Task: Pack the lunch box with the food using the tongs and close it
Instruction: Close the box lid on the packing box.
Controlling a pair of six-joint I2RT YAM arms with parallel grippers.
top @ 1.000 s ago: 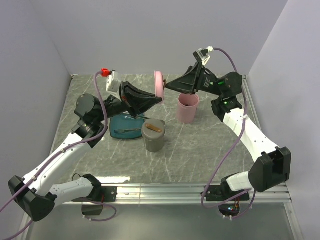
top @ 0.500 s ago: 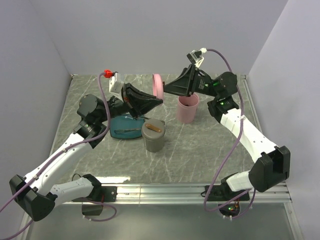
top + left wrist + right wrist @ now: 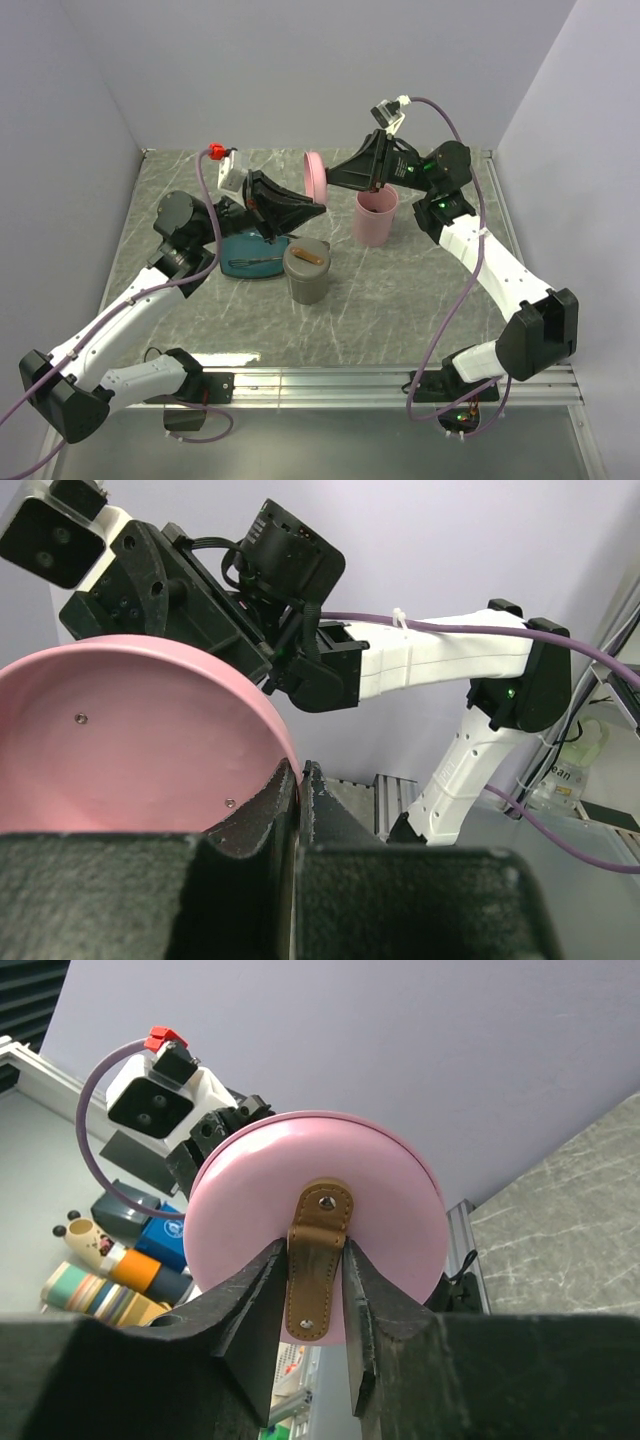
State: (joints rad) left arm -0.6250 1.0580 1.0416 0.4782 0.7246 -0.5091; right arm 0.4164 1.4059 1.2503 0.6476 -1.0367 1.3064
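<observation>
Right wrist view is showing the round pink lid (image 3: 250, 1230) of the lunch box held up on edge in the air, its flat top facing the camera and a brown leather strap (image 3: 318, 1260) riveted across the middle. The right gripper (image 3: 313, 1256) is straddling that strap, one black finger hard against each side. Whether it is already pinching the strap I cannot tell. From the opposite side, the left gripper (image 3: 299, 780) is clamping the lid's rim, with the two pads nearly together on the thin pink edge.

In the top external view the lid is hanging between the two arms, above the table and just left of the tall pink cylindrical pot (image 3: 375, 222). That pot is standing open at the back of the grey marbled table (image 3: 420, 300). Its inside is looking dark, and what is lying in it cannot be made out. Nearer the arms, a grey cylindrical pot (image 3: 305, 282) is sitting with its own strapped lid already on.

Left of the grey pot, the long thin silver metal tongs (image 3: 255, 262) are lying on the teal square plate (image 3: 230, 262), in neither gripper. No food pieces are showing on the visible part of the plate, though the left arm is hiding part of it.

Judging by this, packing is looking finished and closing is half done. The pink lid is not yet on the pink pot, and seating it squarely is the step remaining.
</observation>
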